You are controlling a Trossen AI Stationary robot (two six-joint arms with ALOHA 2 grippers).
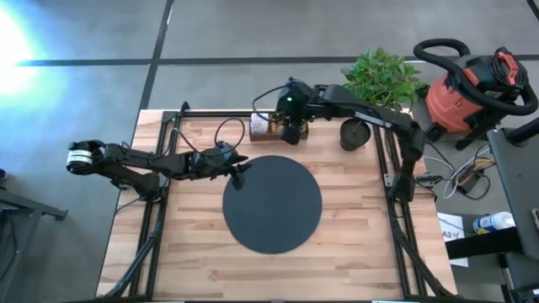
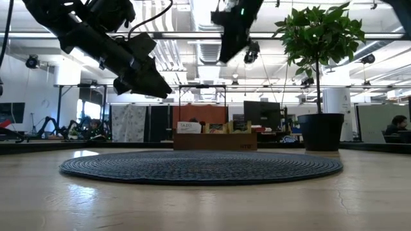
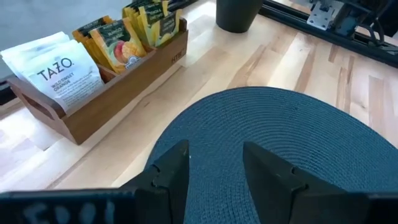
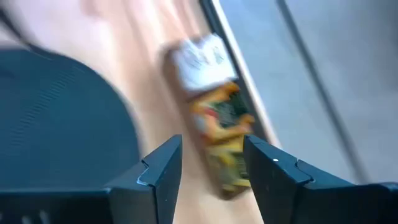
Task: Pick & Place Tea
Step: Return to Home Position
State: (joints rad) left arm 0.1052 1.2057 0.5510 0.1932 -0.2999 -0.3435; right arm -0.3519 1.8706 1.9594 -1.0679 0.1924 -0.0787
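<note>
surface: light butcher-block table [image 1: 354,252], big open workshop room behind it in the low view
mat: one round dark woven mat [image 1: 272,204], pretty much mid-table
organizer: one brown wooden organizer [image 3: 118,93] just past the mat's far edge, three sections
tea: all the tea packets I can see stand upright in the organizer. white packets [image 3: 56,71] fill one end section, orange packets [image 3: 115,46] the middle, yellow-green packets [image 3: 155,18] the other end. several in each, can't get an exact count
writing: the white ones say "TAZO" and "WILD SWEET ORANGE", the rest is too small to read
left gripper [image 1: 239,175]: hangs over the mat's left rim, fingers apart, nothing between them
right gripper [image 1: 292,131]: up above the organizer, beyond the mat's far edge, fingers spread, empty
extras: one potted plant [image 1: 383,76] in a dark pot [image 1: 354,135] off the mat's far-right side, one red shop vac [image 1: 467,93] on the floor further out that way
</note>
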